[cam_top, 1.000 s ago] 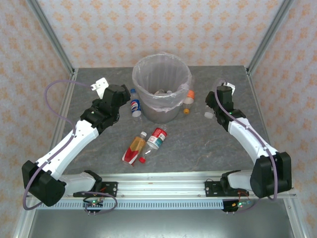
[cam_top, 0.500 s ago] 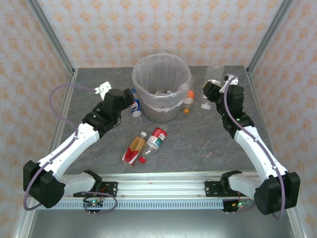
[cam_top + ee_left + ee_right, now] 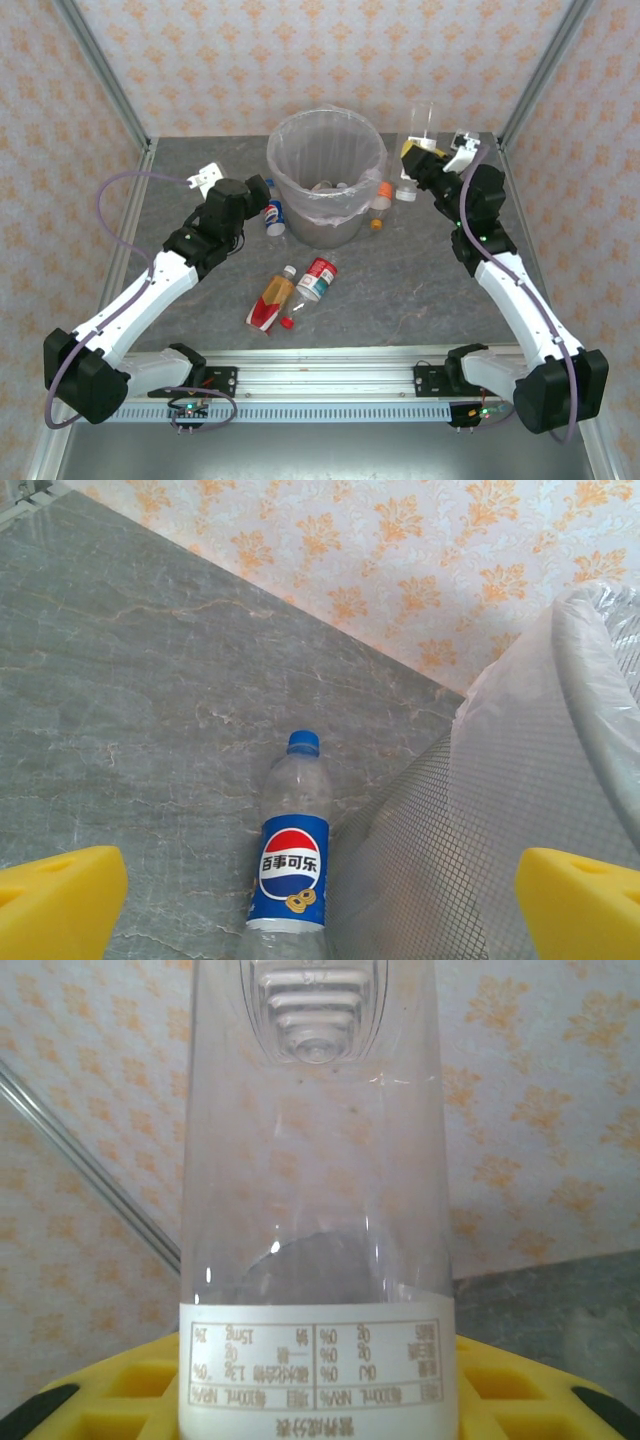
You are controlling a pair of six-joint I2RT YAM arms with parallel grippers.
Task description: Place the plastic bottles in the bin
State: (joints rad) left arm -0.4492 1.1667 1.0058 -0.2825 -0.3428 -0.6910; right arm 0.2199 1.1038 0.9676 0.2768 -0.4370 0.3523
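Observation:
The bin (image 3: 278, 150), a grey mesh bucket with a white bag over its rim, stands at mid-table with a few bottles (image 3: 330, 185) inside. My right gripper (image 3: 412, 160) is shut on a clear, white-labelled bottle (image 3: 422, 122) and holds it upright in the air to the right of the bin. In the right wrist view that bottle (image 3: 315, 1210) stands between the yellow pads (image 3: 100, 1395). My left gripper (image 3: 256, 194) is open, well above a blue-labelled bottle (image 3: 293, 850) lying against the bin wall (image 3: 480, 830).
In front of the bin lie a yellow-and-red labelled bottle (image 3: 272, 298) and a red-labelled bottle (image 3: 317, 277) with a red cap (image 3: 287, 322). An orange-capped bottle (image 3: 380, 203) rests against the bin's right side. Patterned walls close in the table.
My right arm has lifted the clear bottle off the table and carried it up and back beside the bin's rim. The left gripper has edged right toward the blue-labelled bottle.

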